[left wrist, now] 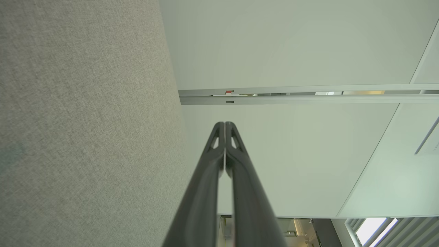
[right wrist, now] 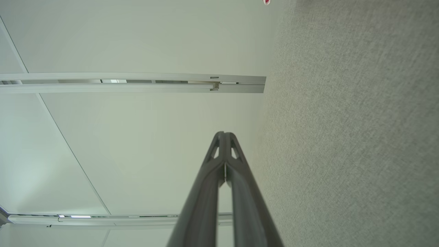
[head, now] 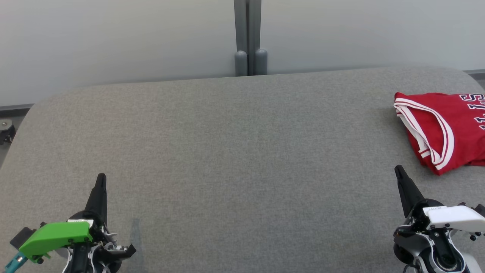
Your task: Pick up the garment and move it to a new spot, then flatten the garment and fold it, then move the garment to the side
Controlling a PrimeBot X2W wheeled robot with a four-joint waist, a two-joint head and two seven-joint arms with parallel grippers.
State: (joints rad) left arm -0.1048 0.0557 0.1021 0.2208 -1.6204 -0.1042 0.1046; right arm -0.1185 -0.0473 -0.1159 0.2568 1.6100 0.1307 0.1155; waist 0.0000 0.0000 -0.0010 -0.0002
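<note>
A red jersey (head: 451, 129) with white and dark trim lies folded at the far right of the grey felt table (head: 235, 151), partly cut off by the head view's edge. My left gripper (head: 100, 177) rests at the lower left, shut, with nothing in it. My right gripper (head: 398, 169) sits at the lower right, shut and empty, a short way below and left of the jersey. In the left wrist view the left gripper (left wrist: 224, 124) has its fingers pressed together. The right gripper (right wrist: 223, 133) looks the same in the right wrist view. A tiny red speck of the jersey (right wrist: 266, 1) shows at that view's top edge.
A pale wall with a grey post (head: 248, 38) runs behind the table's far edge. A small caster (head: 5, 129) sits on the floor at the left. Wide bare felt lies between the two grippers.
</note>
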